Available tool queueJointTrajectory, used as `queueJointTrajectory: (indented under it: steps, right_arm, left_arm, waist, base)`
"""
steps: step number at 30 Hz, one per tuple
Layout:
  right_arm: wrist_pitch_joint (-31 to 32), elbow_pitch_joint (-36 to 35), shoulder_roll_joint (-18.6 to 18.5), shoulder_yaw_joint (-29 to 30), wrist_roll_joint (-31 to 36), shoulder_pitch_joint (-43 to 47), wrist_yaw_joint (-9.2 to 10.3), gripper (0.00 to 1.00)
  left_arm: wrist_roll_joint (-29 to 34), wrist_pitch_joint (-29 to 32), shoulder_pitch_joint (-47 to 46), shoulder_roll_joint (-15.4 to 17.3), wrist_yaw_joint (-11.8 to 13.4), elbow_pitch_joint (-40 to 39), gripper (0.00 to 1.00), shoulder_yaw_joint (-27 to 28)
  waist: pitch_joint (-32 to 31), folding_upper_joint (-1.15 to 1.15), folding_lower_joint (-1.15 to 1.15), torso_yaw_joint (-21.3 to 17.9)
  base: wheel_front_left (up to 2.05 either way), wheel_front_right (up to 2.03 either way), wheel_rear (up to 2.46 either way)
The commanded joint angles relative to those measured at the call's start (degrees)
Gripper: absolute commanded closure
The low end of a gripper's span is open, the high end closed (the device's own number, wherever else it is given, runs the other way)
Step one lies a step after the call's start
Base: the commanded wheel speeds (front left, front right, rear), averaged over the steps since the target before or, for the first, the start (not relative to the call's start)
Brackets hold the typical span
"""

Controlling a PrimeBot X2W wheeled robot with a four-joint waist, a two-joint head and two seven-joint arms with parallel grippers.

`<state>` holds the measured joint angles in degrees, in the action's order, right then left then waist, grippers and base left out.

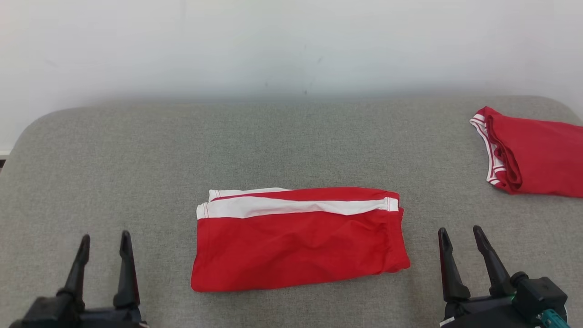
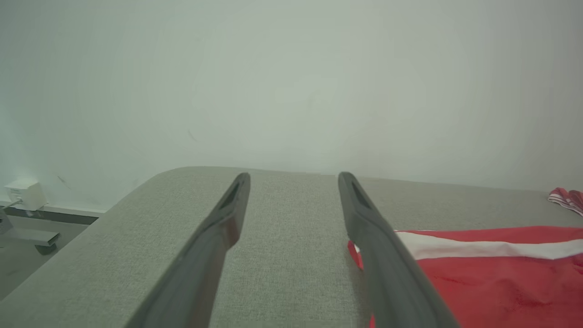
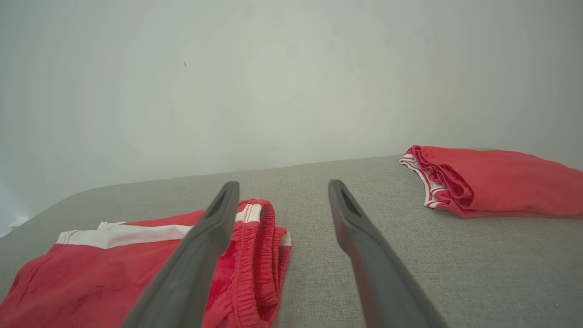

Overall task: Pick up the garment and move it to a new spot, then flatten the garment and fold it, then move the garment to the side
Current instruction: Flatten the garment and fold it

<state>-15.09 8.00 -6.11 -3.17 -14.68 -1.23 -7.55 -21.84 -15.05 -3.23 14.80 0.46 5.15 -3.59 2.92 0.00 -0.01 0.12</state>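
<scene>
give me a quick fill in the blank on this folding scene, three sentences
The folded red cloth shorts carry a ___ stripe.
The left claw and the right claw are both ___ and empty.
The other red garment lies toward the robot's ___ on the grey fabric surface.
Missing: white; open; right.

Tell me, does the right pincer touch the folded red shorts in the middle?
Apart. The head view shows bare grey surface between the right pincer and the folded red shorts.
</scene>
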Motion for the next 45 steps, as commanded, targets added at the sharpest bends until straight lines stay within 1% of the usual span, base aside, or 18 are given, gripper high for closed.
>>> queueJointTrajectory:
  steps: [1,3,11,13,17,28,31,37,40,45]
  right_arm:
    - [0.04,0.13,0.13,-0.01,-0.03,0.59,0.13,0.00]
    - [0.02,0.27,0.30,-0.16,-0.13,1.09,0.13,0.00]
    - [-0.01,1.33,0.85,0.02,-0.82,2.97,0.13,0.00]
    - [-0.02,1.66,1.14,0.13,-0.97,3.54,0.13,0.00]
    - [-0.03,2.11,1.41,0.09,-1.05,4.19,0.13,0.00]
    - [-0.04,3.23,1.55,0.05,-0.68,3.87,0.13,0.00]
    - [-0.04,3.66,0.98,-0.58,-0.37,2.00,0.13,0.00]
    - [1.38,7.25,-0.43,-2.15,0.28,-4.08,0.13,0.00]
    - [2.70,10.54,-0.40,-2.70,0.59,-7.49,0.13,0.00]
    - [4.25,18.05,-0.46,-2.61,1.68,-12.83,0.13,0.00]
  left_arm:
    - [0.90,-0.15,1.07,-0.60,-0.26,-0.38,0.00,0.48]
    - [2.80,-0.15,2.62,-1.36,-0.98,-0.70,0.00,1.20]
    - [5.86,-0.15,6.56,-5.57,-3.21,-0.95,0.00,5.11]
    - [7.73,-0.15,7.51,-6.32,-3.95,-0.36,0.00,5.70]
    - [9.09,-0.15,8.41,-7.80,-4.83,0.11,0.00,6.75]
    - [10.95,-0.15,7.77,-9.60,-6.42,1.45,0.00,8.35]
    - [11.31,-0.15,7.13,-9.88,-6.89,1.62,0.00,8.66]
    - [12.07,-0.15,6.10,-10.46,-7.39,1.94,0.00,8.22]
    - [12.28,-0.15,5.34,-10.77,-7.41,2.03,0.00,7.65]
    - [12.47,-0.15,4.20,-11.18,-7.71,2.30,0.00,6.68]
  waist:
    - [-0.27,0.00,0.01,-0.05]
    - [-0.50,0.00,0.01,-0.14]
    - [-1.33,0.00,0.01,-0.25]
    - [-1.57,0.00,0.01,-0.31]
    - [-1.81,0.00,0.01,-0.43]
    - [-1.50,0.00,0.01,-0.31]
    - [-1.23,0.00,0.01,-0.06]
    - [-0.45,0.00,0.01,1.31]
    - [0.06,0.00,0.01,2.33]
    - [1.12,0.00,0.01,4.20]
  base:
    - [0.00,0.00,0.00]
    - [0.00,0.00,0.00]
    - [0.00,0.00,0.00]
    - [0.00,0.00,0.00]
    - [0.00,0.00,0.00]
    - [0.00,0.00,0.00]
    - [0.00,0.00,0.00]
    - [0.00,0.00,0.00]
    - [0.00,0.00,0.00]
    - [0.00,0.00,0.00]
